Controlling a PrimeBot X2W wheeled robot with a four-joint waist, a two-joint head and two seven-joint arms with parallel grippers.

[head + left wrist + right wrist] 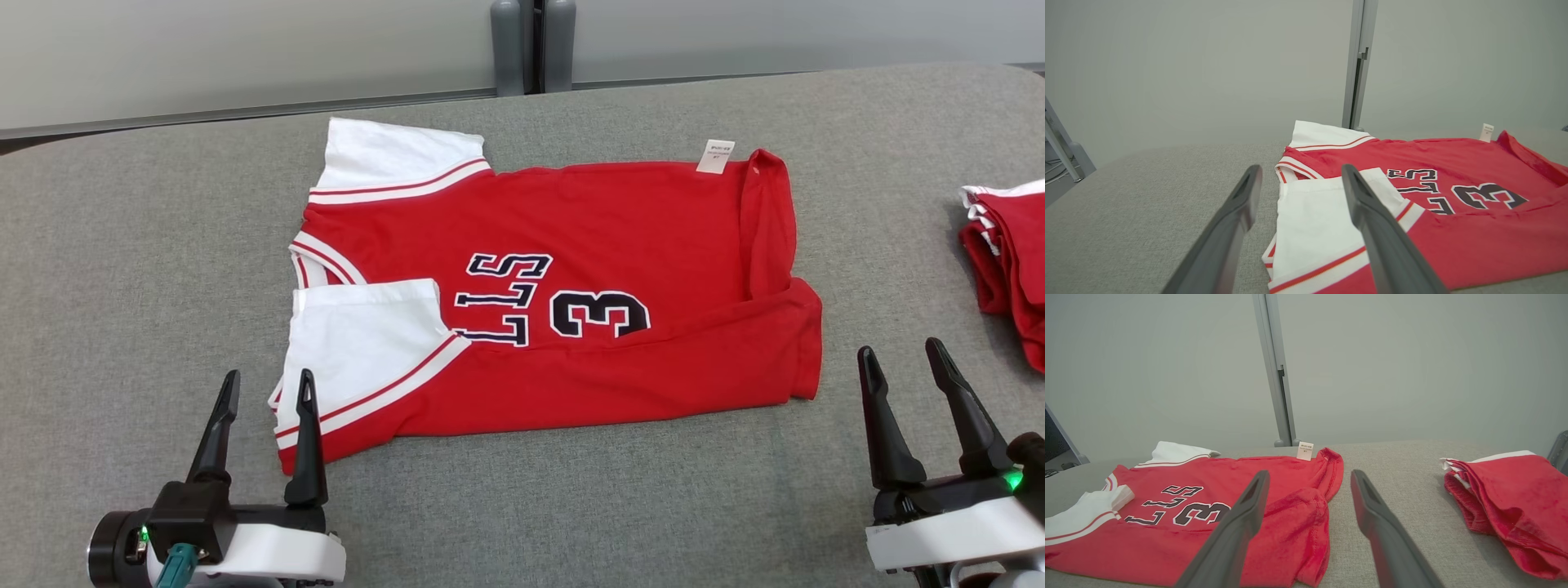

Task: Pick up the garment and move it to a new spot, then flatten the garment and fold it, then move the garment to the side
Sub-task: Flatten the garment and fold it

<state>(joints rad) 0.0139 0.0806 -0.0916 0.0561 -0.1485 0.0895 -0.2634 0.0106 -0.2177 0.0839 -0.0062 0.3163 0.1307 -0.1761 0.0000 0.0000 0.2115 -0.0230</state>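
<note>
Midway across the grey surface (122,286) your red garment (620,229) lies partly folded, with your left hand (269,377) and right hand (899,348) spread empty by its near corners, likely poised to pinch them.

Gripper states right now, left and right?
Left gripper: open, holding nothing.
Right gripper: open, holding nothing.

I see a red shirt (620,220) with white sleeves (363,343) that have thin red stripes near the edge. Its number 3 (600,314) and letters (502,298) are dark with white outlines. Its tag (715,156) is white. The table (122,269) is grey. The pile (1012,245) is red with white bits.
</note>
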